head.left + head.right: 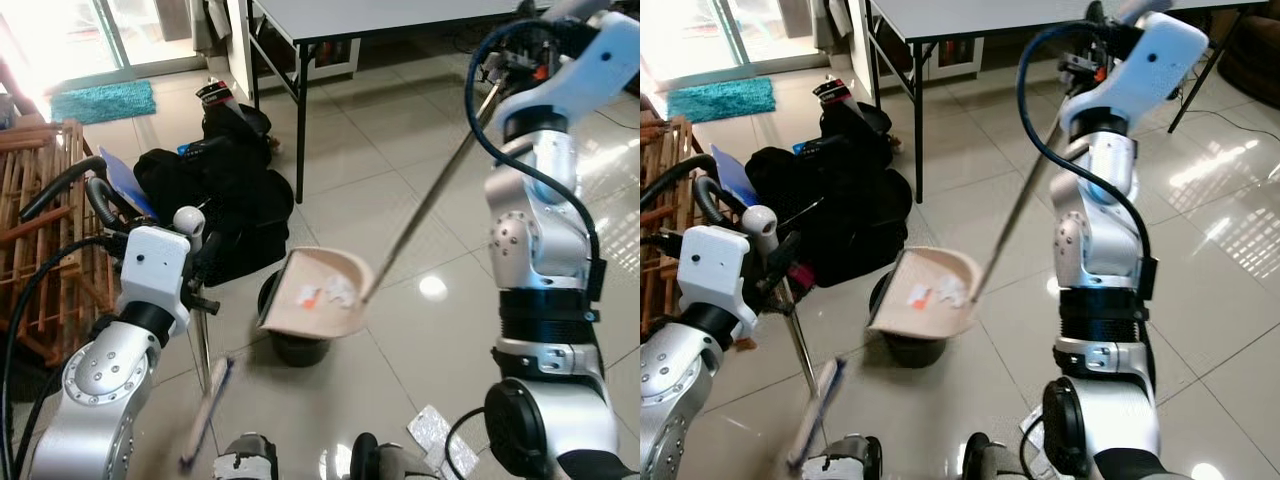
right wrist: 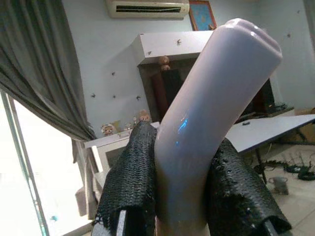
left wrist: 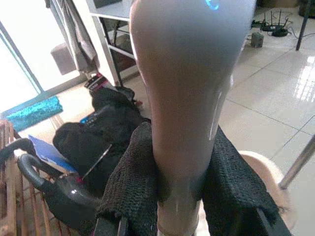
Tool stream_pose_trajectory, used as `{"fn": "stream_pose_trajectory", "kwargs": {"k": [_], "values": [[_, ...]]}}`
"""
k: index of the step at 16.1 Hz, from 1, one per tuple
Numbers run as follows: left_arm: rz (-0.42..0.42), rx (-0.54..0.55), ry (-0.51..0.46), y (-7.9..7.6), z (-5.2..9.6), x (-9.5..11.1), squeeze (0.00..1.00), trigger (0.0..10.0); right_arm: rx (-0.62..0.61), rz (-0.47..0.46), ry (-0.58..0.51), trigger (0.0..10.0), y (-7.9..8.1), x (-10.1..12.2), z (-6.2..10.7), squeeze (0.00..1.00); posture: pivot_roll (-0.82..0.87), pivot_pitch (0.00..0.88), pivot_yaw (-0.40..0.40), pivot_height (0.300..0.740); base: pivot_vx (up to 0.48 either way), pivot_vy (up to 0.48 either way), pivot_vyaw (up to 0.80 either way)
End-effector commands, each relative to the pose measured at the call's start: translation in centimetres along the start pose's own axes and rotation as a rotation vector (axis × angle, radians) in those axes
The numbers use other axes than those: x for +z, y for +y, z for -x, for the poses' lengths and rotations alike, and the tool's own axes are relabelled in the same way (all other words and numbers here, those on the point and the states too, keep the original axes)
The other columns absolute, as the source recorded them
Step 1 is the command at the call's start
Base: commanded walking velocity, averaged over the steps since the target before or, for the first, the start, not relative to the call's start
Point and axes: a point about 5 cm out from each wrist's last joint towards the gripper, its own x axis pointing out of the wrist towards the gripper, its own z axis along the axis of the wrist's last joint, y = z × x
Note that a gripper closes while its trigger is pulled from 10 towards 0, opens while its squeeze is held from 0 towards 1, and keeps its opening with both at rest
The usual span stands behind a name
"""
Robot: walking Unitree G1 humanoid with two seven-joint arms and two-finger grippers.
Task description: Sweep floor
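The right tool was pressed around the pale handle end of the dustpan, its two black fingers gripping it from both sides, high up beside the grey counter. From there the long metal rod ran down in a slant toward the robot's left, ending at the beige dustpan. The pan was held over the black bin, tilted, with some scraps of white and orange rubbish lying in it; the bin stood just under its lower edge. The left tool was pinching the rounded grip of the broom, and the broom's thin pole went down to the blurred brush head on the floor, on the robot's side of the bin and a little to its left. So the long axis of the dustpan pointed from the right arm down to the bin, and the right arm alone carried the pan. I judge that the next move was lowering the pan to the floor in front of the bin, with the rubbish still in it. A silver scrap lay on the tiles to the right of the bin.
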Motion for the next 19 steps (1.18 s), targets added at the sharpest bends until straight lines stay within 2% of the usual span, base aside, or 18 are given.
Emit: {"fn": "stream_pose_trajectory", "kwargs": {"k": [1, 5, 7, 10, 13, 15, 19], "values": [[0.003, -0.015, -0.044, -0.5, 0.0, 0.9, 0.0, 10.0, -0.021, -0.045, -0.085, 10.0, -0.1, 2.0, -0.3, 0.0, 0.21, 0.168, -0.039, 0.74, 0.0, 0.0, 0.0], [-0.009, -0.044, -0.054, -0.9, -0.8, 1.2, 0.0, 10.0, -0.052, -0.065, -0.103, 10.0, -0.7, 3.3, 0.7, 0.0, 0.19, 0.16, -0.013, 0.74, 0.0, 0.0, 0.0], [-0.007, -0.045, -0.063, -0.7, -1.0, 1.3, 0.0, 10.0, -0.026, -0.064, -0.084, 10.0, -0.7, 4.2, 1.3, 0.0, 0.18, 0.164, -0.004, 0.74, 0.0, 0.0, 0.0], [-0.026, -0.012, -0.069, 0.0, -0.8, 1.5, 0.0, 10.0, 0.019, -0.044, -0.055, 10.0, -0.7, 5.8, 2.2, 0.0, 0.16, 0.179, 0.0, 0.74, 0.0, 0.0, 0.0], [-0.034, 0.008, -0.072, 0.4, -0.5, 1.5, 0.0, 10.0, 0.032, -0.032, -0.042, 10.0, -0.7, 6.4, 2.7, 0.0, 0.16, 0.187, -0.006, 0.74, 0.0, 0.0, 0.0], [-0.03, 0.021, -0.07, 0.5, 0.0, 1.4, 0.0, 10.0, 0.051, -0.015, 0.003, 10.0, -1.0, 7.3, 3.6, 0.0, 0.15, 0.195, -0.009, 0.74, 0.0, 0.0, 0.0], [-0.017, 0.013, -0.075, 0.2, -0.2, 1.5, 0.0, 10.0, 0.069, 0.0, 0.034, 10.0, -1.1, 7.4, 3.9, 0.0, 0.16, 0.19, -0.012, 0.74, 0.0, 0.0, 0.0]]}}
